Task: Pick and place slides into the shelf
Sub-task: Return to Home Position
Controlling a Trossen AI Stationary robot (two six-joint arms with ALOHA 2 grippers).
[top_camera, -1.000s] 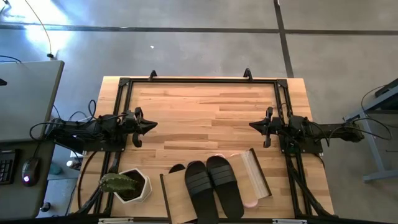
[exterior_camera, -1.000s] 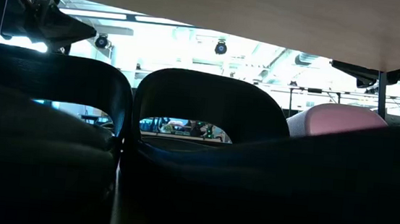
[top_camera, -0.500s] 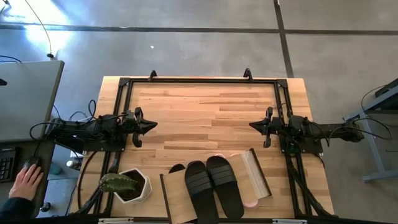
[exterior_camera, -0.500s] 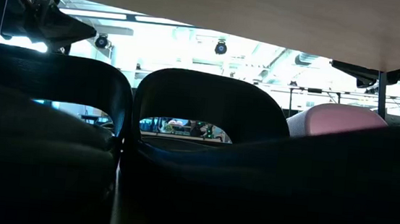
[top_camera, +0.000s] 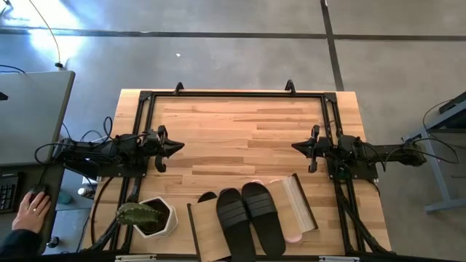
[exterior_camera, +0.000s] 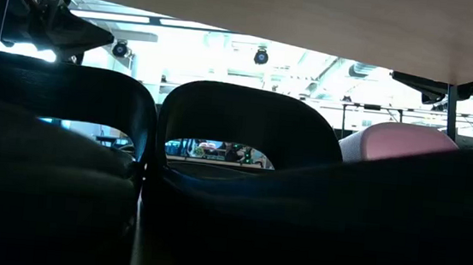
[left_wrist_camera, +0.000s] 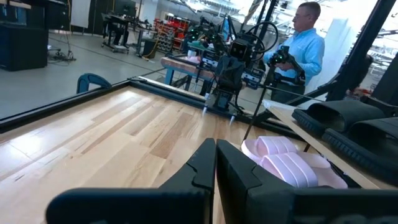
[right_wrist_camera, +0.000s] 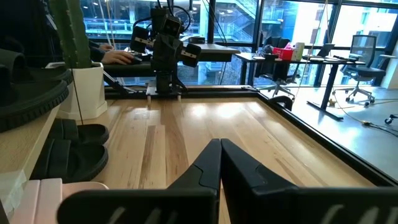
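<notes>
The light-wood shelf [top_camera: 206, 233] stands at the table's near edge. One black pair of slides [top_camera: 247, 218] lies sole-down on its top panel. A second black pair [right_wrist_camera: 68, 152] sits under the panel on the table, one toe [top_camera: 207, 196] sticking out on the far side. The pink-and-white pair [left_wrist_camera: 286, 163] also lies under the panel, toward the right side board. My left gripper [top_camera: 180, 146] hovers shut at the table's left, my right gripper [top_camera: 294, 146] shut at its right. Both are level, pointing at each other, far of the shelf.
A white hexagonal pot with a cactus [top_camera: 156, 217] stands left of the shelf near the left arm's base. A black frame [top_camera: 233, 93] runs around the table top. Bare wood lies between the grippers. A person's hand [top_camera: 30, 211] rests on a desk left of the table.
Both arms and all the slides have kept still. A person's hand has come onto the mouse on the desk left of the table.
</notes>
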